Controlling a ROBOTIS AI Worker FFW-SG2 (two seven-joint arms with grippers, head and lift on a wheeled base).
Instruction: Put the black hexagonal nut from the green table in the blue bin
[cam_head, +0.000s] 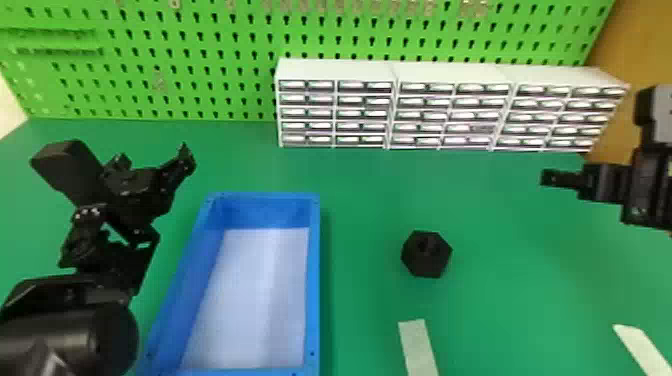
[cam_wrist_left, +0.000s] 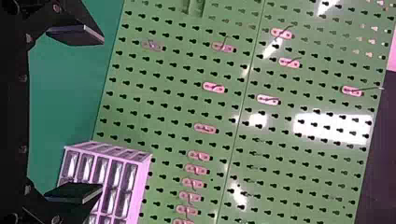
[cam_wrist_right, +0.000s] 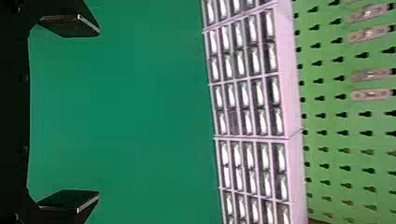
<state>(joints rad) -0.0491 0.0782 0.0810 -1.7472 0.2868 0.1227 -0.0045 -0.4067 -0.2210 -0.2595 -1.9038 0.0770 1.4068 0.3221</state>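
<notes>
The green table (cam_head: 360, 200) holds the blue bin (cam_head: 314, 290); your left gripper (cam_wrist_left: 100, 114) and right gripper (cam_wrist_right: 97, 113) are empty, spread wide. Square the right one to opposite flats of the black nut (cam_head: 434, 260), between bin and surface's right edge.

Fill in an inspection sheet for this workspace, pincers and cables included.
Surface: green table, no spill seen.
Job's things: black nut on the table, right of the blue bin, not in it.
Clutter: one pale strip on the nut's near side, another pale strip farther right.
Grippers: left pincer and right pincer open, holding nothing.
Cables: nothing seen.
Surroundings: white drawer units at the back, before a green pegboard.
</notes>
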